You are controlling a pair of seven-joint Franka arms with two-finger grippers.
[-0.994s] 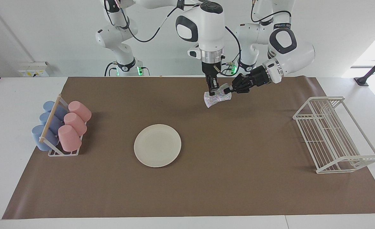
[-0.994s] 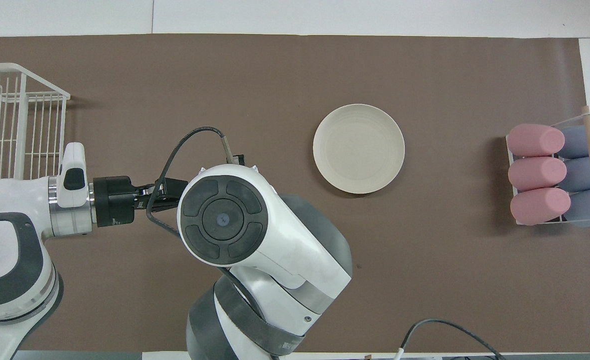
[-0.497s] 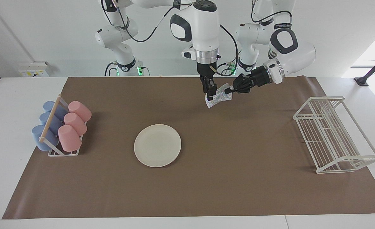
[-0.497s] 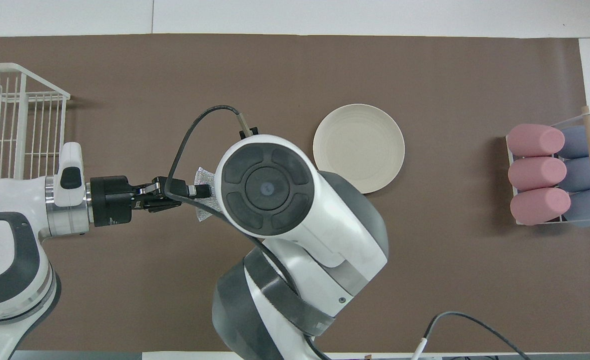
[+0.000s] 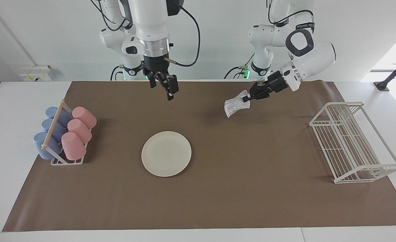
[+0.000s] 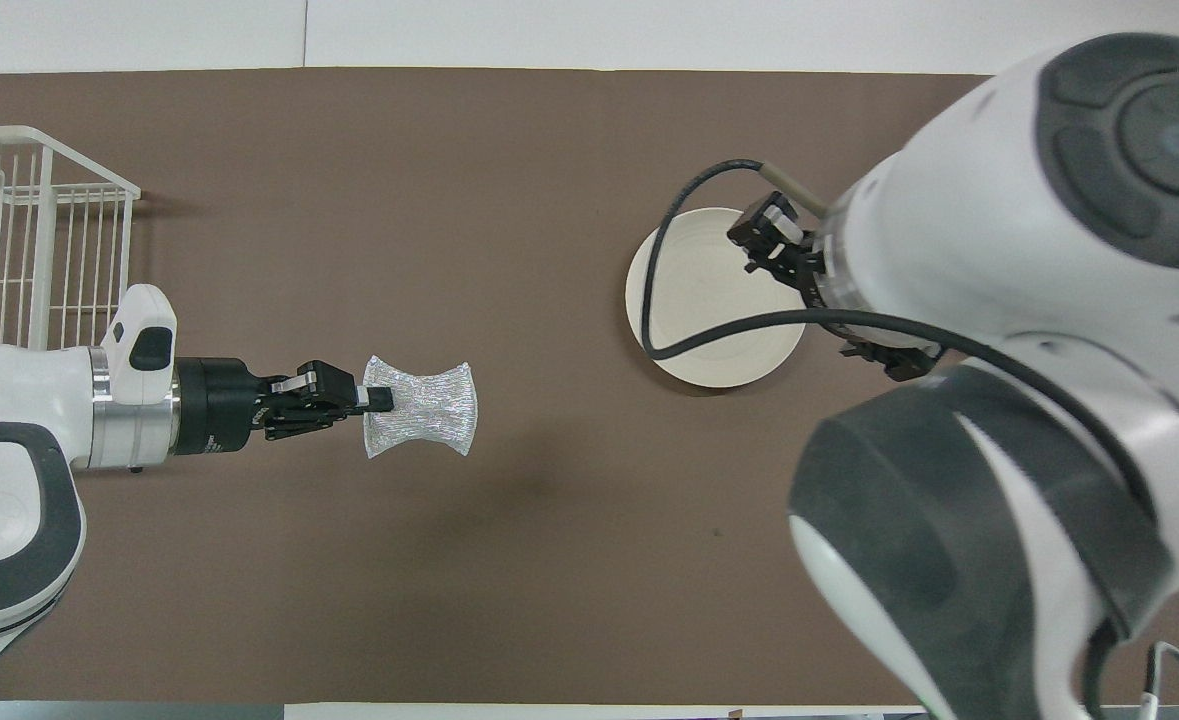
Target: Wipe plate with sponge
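The cream-white plate (image 5: 166,153) (image 6: 699,285) lies flat on the brown mat, in the middle of the table. The silver-grey glittery sponge (image 5: 235,106) (image 6: 419,406) hangs in the air over the mat, toward the left arm's end. My left gripper (image 5: 247,98) (image 6: 374,399) is shut on one edge of it, and the rest droops free. My right gripper (image 5: 160,91) hangs open and empty, high over the mat and apart from the sponge. In the overhead view the right arm covers part of the plate's rim.
A white wire rack (image 5: 352,141) (image 6: 39,240) stands at the left arm's end of the table. At the right arm's end, a small rack (image 5: 67,134) holds pink and blue cups lying on their sides. The brown mat (image 5: 251,188) covers most of the table.
The right gripper opened, let go of the sponge, rose and swung away toward its own end of the table. The left gripper keeps the sponge and has barely moved.
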